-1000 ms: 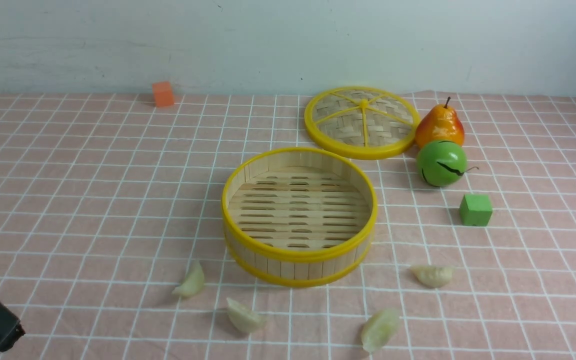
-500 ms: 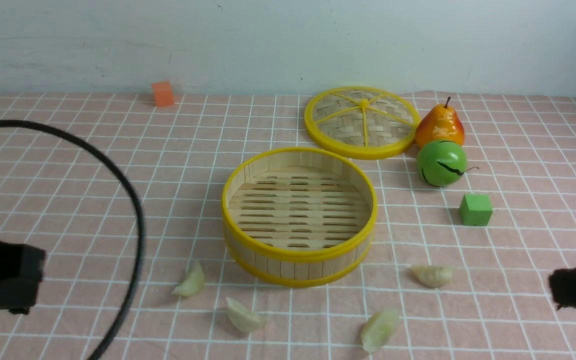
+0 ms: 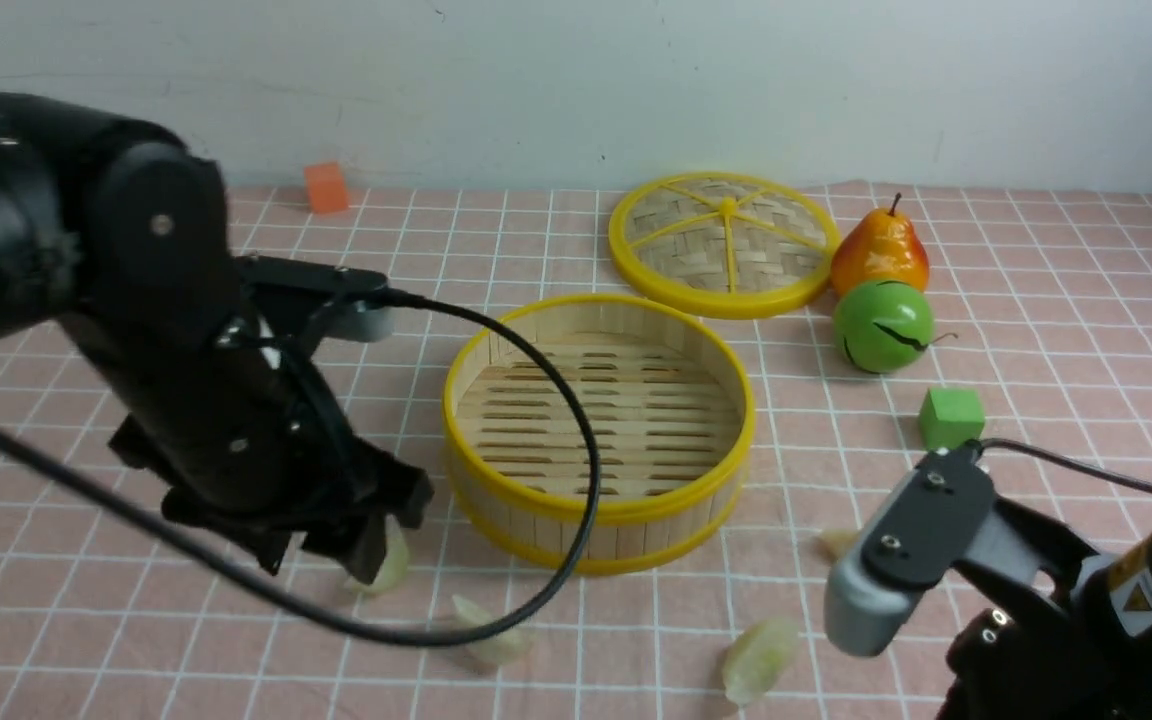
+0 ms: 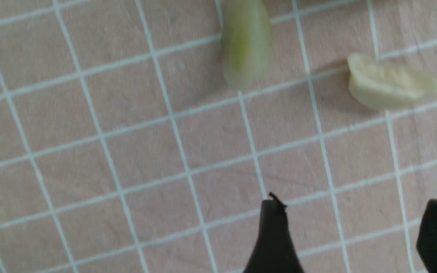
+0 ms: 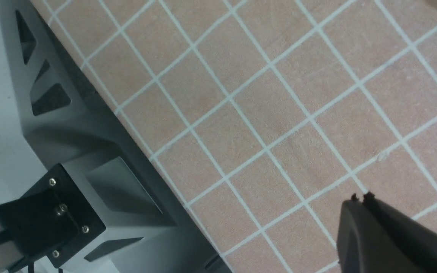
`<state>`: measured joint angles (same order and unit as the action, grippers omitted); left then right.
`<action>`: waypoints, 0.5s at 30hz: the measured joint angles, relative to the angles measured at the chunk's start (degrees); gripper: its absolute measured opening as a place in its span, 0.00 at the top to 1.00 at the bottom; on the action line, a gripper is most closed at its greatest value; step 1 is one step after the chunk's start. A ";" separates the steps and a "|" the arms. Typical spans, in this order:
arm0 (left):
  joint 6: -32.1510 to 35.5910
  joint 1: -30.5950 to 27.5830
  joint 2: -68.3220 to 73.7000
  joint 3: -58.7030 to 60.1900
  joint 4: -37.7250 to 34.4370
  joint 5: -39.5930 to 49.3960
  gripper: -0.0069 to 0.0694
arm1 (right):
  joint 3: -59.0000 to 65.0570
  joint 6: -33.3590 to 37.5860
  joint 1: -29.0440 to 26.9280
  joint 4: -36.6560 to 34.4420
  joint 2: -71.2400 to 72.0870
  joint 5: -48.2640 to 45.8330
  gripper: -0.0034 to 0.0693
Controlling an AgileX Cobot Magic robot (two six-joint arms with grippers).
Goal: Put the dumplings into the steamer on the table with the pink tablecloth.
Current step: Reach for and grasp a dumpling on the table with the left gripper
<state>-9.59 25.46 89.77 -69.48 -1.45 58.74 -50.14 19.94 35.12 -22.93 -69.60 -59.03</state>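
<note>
1. Dumplings [image 3: 761,655]: all four lie on the pink tablecloth [image 3: 1086,300] along the lower part of the front view, outside the steamer.
2. The left arm [image 3: 136,300] fills the left side of the frame. Its left claw [image 3: 326,555] points down at the cloth, low and left of centre. In the left wrist view the left claw [image 4: 355,235] is released, its jaws wide apart with only cloth between them.
3. An orange cube [image 3: 325,187] sits at the upper left, by the wall.
4. The leftmost dumpling [image 3: 393,568] is just beside that claw, partly hidden behind one black finger and near the steamer's front left wall.
5. A black cable [image 3: 581,470] loops from the left arm across the steamer's left half and over the second dumpling [image 3: 496,645] at lower centre.
6. The steamer [image 3: 596,540] stands upright at the centre of the counter [image 3: 1116,400], its slatted floor in view.
7. The third dumpling [image 3: 756,662], greenish, lies at lower centre-right, apart from the steamer.
8. A woven lid [image 3: 726,245] lies flat at upper centre-right. A pear [image 3: 879,250] is at its right edge, a green round fruit [image 3: 883,325] just below the pear, and a green cube [image 3: 951,418] lower still.
9. The rightmost dumpling [image 3: 836,542] shows only an edge behind the grey housing on the right arm [image 3: 1036,600], in the lower right corner.
10. In the right wrist view the right claw [image 5: 360,201] is clenched, tips together with nothing between them, over cloth near the counter's edge.
</note>
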 joint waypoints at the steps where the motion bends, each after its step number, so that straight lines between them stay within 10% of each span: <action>1: -0.23 0.00 2.09 -0.69 0.54 -1.07 0.25 | -0.06 -0.02 0.00 0.06 0.00 0.00 0.97; 15: -6.61 0.00 19.82 -3.24 10.43 -13.15 0.28 | -0.06 -0.02 0.00 0.70 -0.05 -1.51 0.95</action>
<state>-16.20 25.46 109.59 -72.72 8.99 45.59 -50.20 19.93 35.12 -22.23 -69.65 -60.55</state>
